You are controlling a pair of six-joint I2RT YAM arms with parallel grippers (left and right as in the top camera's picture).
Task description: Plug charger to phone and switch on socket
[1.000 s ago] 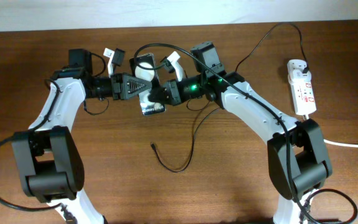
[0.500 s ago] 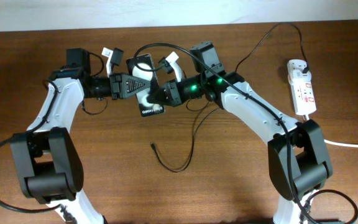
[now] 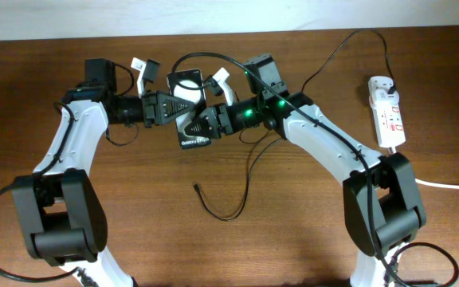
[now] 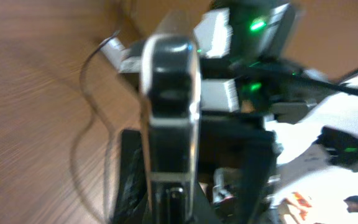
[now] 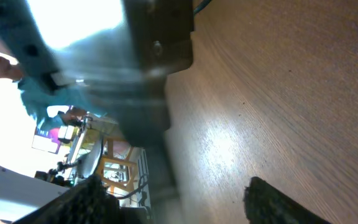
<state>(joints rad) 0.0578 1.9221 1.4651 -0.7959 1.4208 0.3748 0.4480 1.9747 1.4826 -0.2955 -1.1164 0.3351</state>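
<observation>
Two hands: the left hand (image 3: 178, 112) and the right hand (image 3: 209, 105) meet over the far centre of the worktop (image 3: 293, 239), with the phone (image 3: 194, 137) between them.
Left grip: closed on the phone, which stands edge-on between its fingers in the left wrist view.
Right grip: jaws spread; in the right wrist view its dark fingertips (image 5: 272, 199) stand well apart, with the phone edge-on between them and nothing held.
Phone position: tilted, its lettered short end towards the near side; whether that end touches the wood cannot be told.
Cable: the charger (image 3: 237, 209) lies slack on the wood; its connector tip (image 3: 195, 188) is free, on the near side of the phone and apart from both hands.
Power strip: the socket (image 3: 387, 112) lies at the far right, well apart from both hands; its switch position is too small to read.
Step in hand: judged early; the phone is secured in one hand, nothing is plugged in, and the switch is not yet reached.
Next move: probably calls for the right hand to descend on the connector tip, pinch it just behind the end, and line it up with the phone's port while the left holds steady; the thin, limp cable demands a fine grip.
Surface: brown wood grain, slightly glossy.
Room: a pale wall (image 3: 54, 16) runs behind the far edge; the bright background in the right wrist view shows a person in a teal top and some furniture.
</observation>
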